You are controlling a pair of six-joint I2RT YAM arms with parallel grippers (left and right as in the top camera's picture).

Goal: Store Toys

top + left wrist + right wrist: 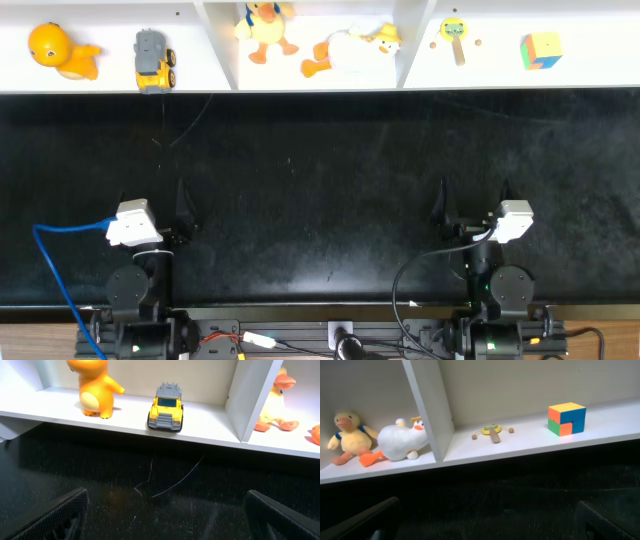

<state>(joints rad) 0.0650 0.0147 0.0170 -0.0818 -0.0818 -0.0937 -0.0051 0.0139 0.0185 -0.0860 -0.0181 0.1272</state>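
We are watching the left gripper (165,522) at the near left of the black table (320,160), fingers spread wide and gripping nothing. The right gripper (485,525) is mirroring it at the near right, fingers spread wide too and empty. Both are pointing at the white shelf (220,45) along the far edge, well apart from every toy. In the left bay an orange figure (60,50) is standing upright with a yellow truck (154,60) just to its right, straight ahead of the left gripper. In the middle bay a yellow duck (265,28) is sitting beside a white plush (350,52) lying on its side. In the right bay, ahead of the right gripper, a rattle (455,35) is lying flat and a cube (541,50) is sitting to its right.
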